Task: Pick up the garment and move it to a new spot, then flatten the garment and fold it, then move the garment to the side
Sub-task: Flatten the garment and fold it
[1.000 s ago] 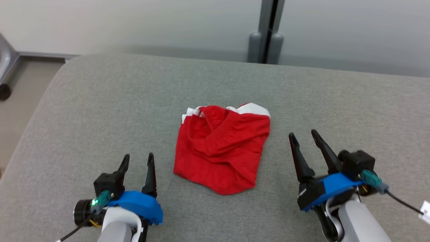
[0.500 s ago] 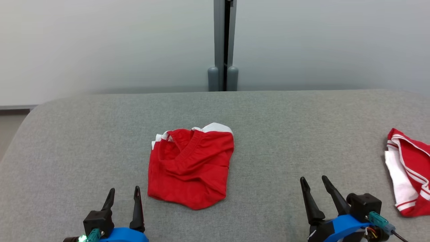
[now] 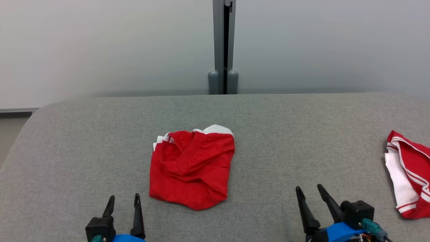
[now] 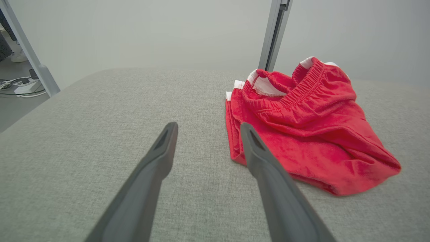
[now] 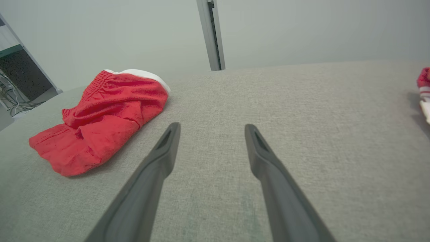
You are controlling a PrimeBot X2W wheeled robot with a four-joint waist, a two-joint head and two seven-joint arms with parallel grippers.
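Pale wall panels (image 3: 100, 50) and a grey post (image 3: 222, 47) stand behind the grey fabric-covered desk (image 3: 100, 134). You have the red garment (image 3: 191, 168) lying crumpled near the middle of it, with its elastic waistband (image 4: 302, 87) and white trim (image 3: 216, 129) toward the far side. Your left gripper (image 3: 124, 197) is at the near side, just left of the garment, jaws apart and holding nothing. Your right gripper (image 3: 308, 187) is well to the garment's right, jaws likewise spread and empty. A second red-and-white garment (image 3: 408, 174) lies at the right edge of your head view.
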